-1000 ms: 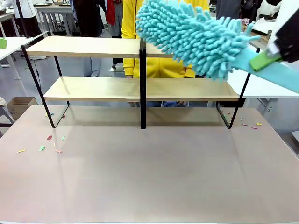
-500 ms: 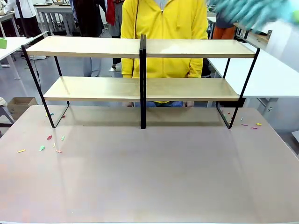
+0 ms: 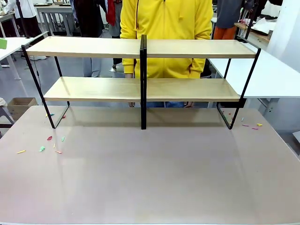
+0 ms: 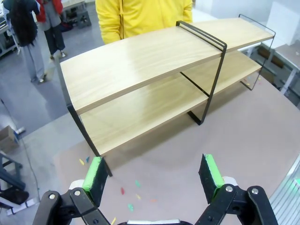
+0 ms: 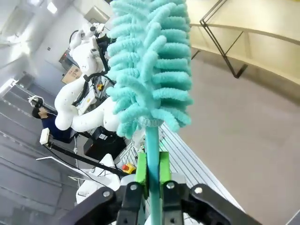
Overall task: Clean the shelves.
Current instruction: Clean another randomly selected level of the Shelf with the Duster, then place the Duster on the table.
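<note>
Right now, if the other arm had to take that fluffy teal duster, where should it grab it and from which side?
Probably the flat teal handle of the duster, on the short bare stretch just above where the right pincer is shut on it, below the fluffy head. Come at the handle's broad faces, as the green pads do: flat sides give a firm seat, while the soft fronds would squash and slip.

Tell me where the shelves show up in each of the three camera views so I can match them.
Front view: the shelves span the picture's upper half.
Left wrist view: across the upper middle, beyond the open left gripper.
Right wrist view: in the top right corner.
Shared landmark: the thin black metal frame.
</note>
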Robot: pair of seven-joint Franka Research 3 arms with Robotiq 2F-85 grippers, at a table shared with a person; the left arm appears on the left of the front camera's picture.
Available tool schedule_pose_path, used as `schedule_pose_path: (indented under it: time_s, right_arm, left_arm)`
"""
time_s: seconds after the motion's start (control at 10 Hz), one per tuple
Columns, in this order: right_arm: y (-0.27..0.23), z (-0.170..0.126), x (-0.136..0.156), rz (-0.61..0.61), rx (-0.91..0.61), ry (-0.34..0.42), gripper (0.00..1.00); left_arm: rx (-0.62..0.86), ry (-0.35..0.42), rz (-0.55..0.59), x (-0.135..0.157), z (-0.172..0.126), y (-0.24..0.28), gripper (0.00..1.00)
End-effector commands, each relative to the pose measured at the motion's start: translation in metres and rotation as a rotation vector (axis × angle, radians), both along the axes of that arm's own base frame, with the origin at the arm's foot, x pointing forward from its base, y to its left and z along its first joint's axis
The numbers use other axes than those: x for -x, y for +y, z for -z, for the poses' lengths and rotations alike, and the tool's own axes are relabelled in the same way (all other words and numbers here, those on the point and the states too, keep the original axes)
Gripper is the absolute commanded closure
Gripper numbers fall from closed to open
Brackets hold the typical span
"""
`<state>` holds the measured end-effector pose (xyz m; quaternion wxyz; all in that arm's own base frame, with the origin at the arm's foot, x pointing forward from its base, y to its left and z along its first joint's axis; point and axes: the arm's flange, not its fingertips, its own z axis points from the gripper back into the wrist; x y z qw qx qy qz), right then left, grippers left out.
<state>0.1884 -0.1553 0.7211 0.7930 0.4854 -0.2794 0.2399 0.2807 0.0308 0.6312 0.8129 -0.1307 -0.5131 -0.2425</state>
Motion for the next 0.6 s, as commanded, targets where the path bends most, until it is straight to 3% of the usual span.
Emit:
schedule_pose_path:
  time_s: [0.0, 0.5]
  right_arm:
    - [0.0261, -0.0144, 0.0018, -0.028, -0.001, -0.035, 0.88]
    - [0.0261, -0.0144, 0.0018, -0.028, -0.001, -0.035, 0.88]
  left_arm:
    - [0.002, 0.003, -0.012, -0.0006, 0.0007, -0.0012, 0.0]
    - [0.002, 0.003, -0.012, -0.0006, 0.0007, -0.0012, 0.0]
